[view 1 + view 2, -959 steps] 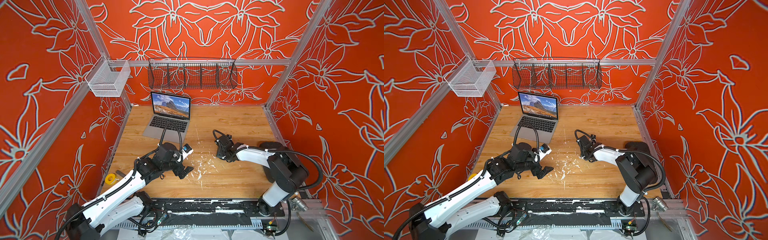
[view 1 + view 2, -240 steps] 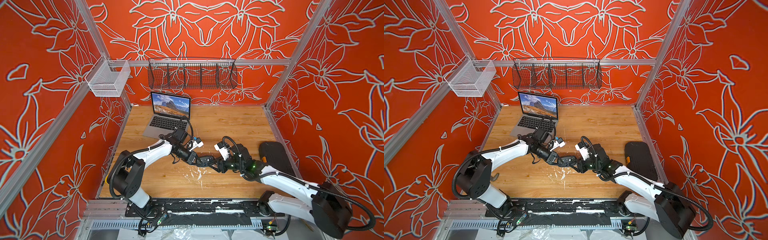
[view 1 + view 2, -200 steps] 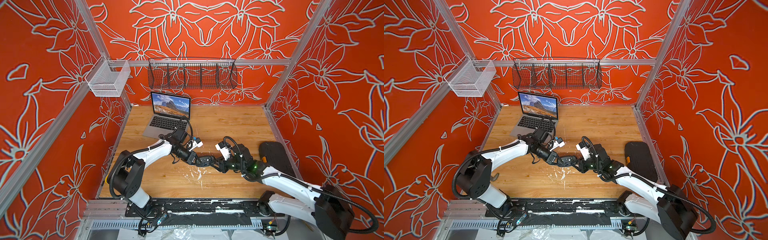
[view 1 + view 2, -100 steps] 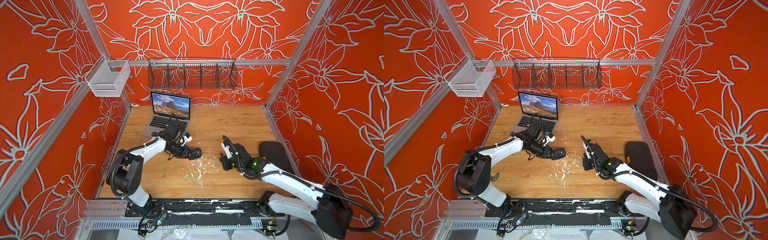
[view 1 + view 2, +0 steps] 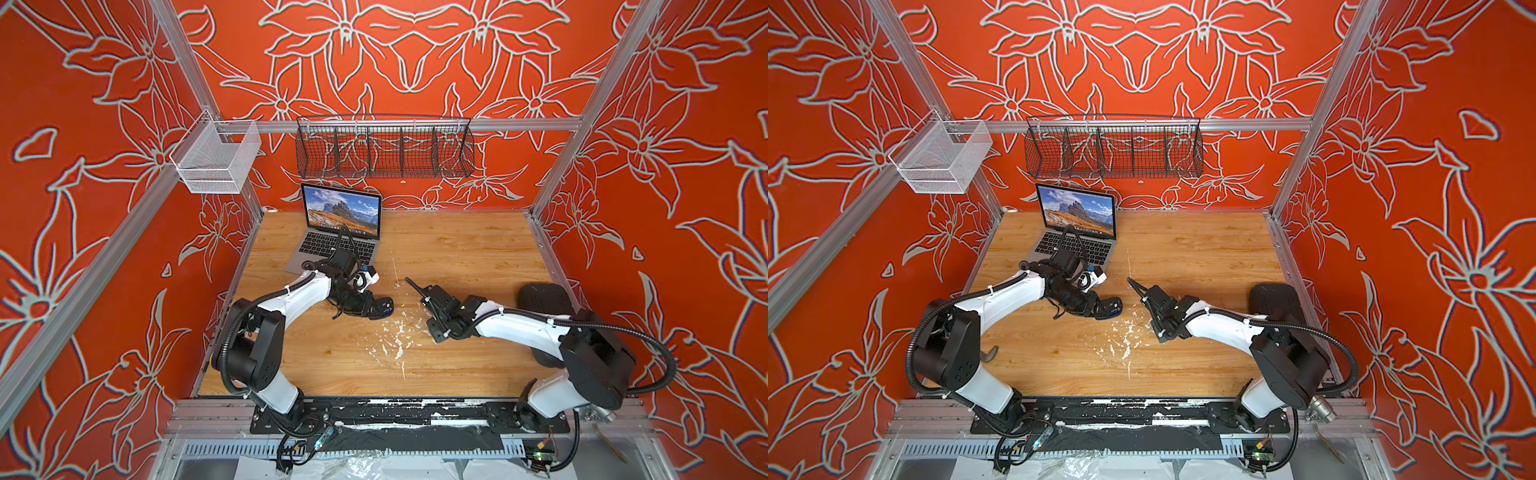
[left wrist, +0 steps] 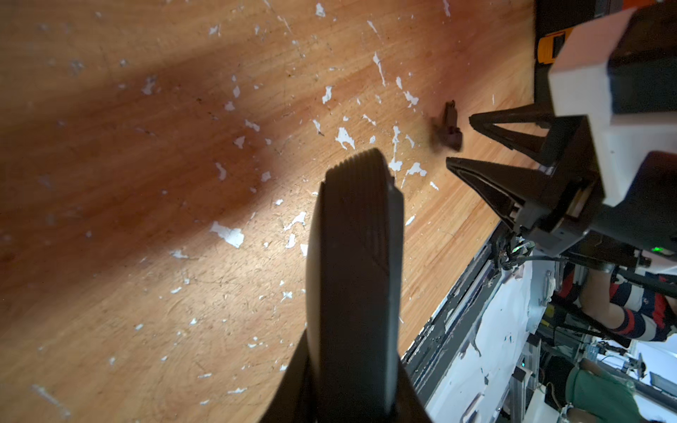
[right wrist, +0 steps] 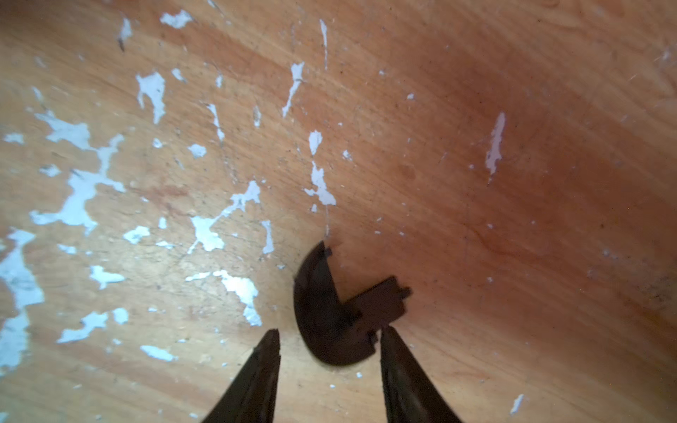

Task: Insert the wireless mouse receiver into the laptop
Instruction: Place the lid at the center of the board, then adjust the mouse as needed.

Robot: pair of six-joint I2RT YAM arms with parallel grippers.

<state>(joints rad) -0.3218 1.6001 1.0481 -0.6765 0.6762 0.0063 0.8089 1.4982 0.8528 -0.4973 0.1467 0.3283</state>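
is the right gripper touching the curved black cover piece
Apart. The left wrist view shows bare wood between the curved black cover piece and both tips of the right gripper, whose jaws stand open.

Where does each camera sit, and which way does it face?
Top views: high at the front, looking down and back over the wooden tabletop to the silver-grey laptop; both white arms whole.
Left wrist: on its arm, looking along the left claw, shut on the black oval mouse, towards the right claw.
Right wrist: looking down past the open right claw at the curved black cover piece.
Shared: both wrist views show that cover piece.
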